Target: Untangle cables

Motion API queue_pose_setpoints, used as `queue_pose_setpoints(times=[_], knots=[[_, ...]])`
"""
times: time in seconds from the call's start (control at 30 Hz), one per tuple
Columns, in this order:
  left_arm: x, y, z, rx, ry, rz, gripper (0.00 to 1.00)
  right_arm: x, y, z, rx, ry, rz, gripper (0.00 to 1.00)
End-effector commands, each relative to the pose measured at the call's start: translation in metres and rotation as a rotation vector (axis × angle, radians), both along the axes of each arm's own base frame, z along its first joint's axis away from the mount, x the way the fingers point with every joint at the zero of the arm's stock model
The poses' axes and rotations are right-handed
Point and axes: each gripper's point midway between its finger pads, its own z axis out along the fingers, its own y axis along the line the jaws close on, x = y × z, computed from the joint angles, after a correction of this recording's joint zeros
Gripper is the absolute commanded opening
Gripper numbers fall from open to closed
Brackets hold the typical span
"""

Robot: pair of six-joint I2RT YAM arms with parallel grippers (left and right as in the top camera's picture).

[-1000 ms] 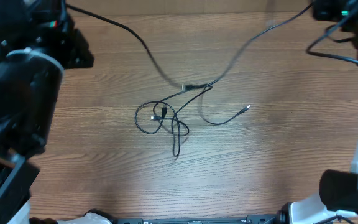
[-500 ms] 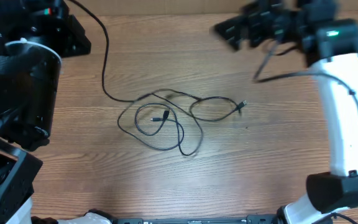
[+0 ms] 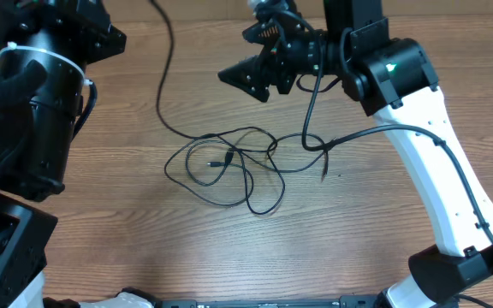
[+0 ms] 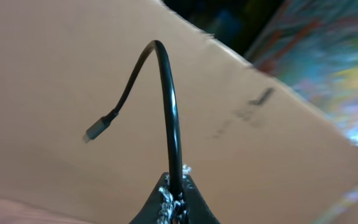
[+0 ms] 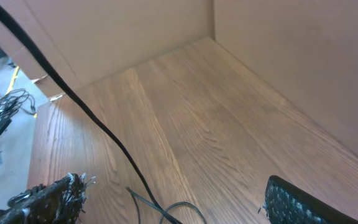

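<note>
In the middle of the desk [image 3: 144, 257], the cables [image 3: 229, 167] lie in loose loops that cross each other, so the untangling looks begun but far from finished. Beyond them the right gripper [image 5: 174, 186] hovers with its jaws wide apart, holding nothing. At the far left, the left gripper [image 4: 174, 194] is clamped on one strand, lifted off the desk.

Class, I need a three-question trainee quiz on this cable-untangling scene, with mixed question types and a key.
1. True or false: the left gripper is shut on a cable.
2. The right gripper is: A open; B shut on a cable; C shut and empty.
3. What do the loose cable loops lie on?
Key: 1 true; 2 A; 3 the wooden table.
</note>
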Motion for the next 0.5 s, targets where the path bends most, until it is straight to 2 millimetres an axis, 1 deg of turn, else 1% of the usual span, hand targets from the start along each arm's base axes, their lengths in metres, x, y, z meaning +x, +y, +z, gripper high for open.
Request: queue_pose_setpoints(times=[0.0, 0.1, 0.3, 0.37, 0.47], knots=[[-0.011, -0.016, 0.011, -0.120, -0.022, -0.133, 0.04, -0.020, 0.011, 0.016, 0.019, -0.037, 0.049, 0.92], [-0.012, -0.020, 0.010, -0.160, -0.011, -0.161, 0.04, -0.032, 0.025, 0.017, 0.021, -0.050, 0.092, 0.92], [-0.013, -0.023, 0.011, -0.192, -0.006, -0.183, 0.04, -0.062, 0.053, 0.019, 0.012, -0.146, 0.221, 0.91], [-0.012, -0.020, 0.013, -0.195, -0.013, -0.172, 0.04, -0.073, 0.061, 0.021, 0.016, -0.185, 0.280, 0.91], [-0.008, -0.008, 0.013, -0.205, -0.014, -0.133, 0.04, -0.076, 0.064, 0.023, 0.020, -0.216, 0.299, 0.91]])
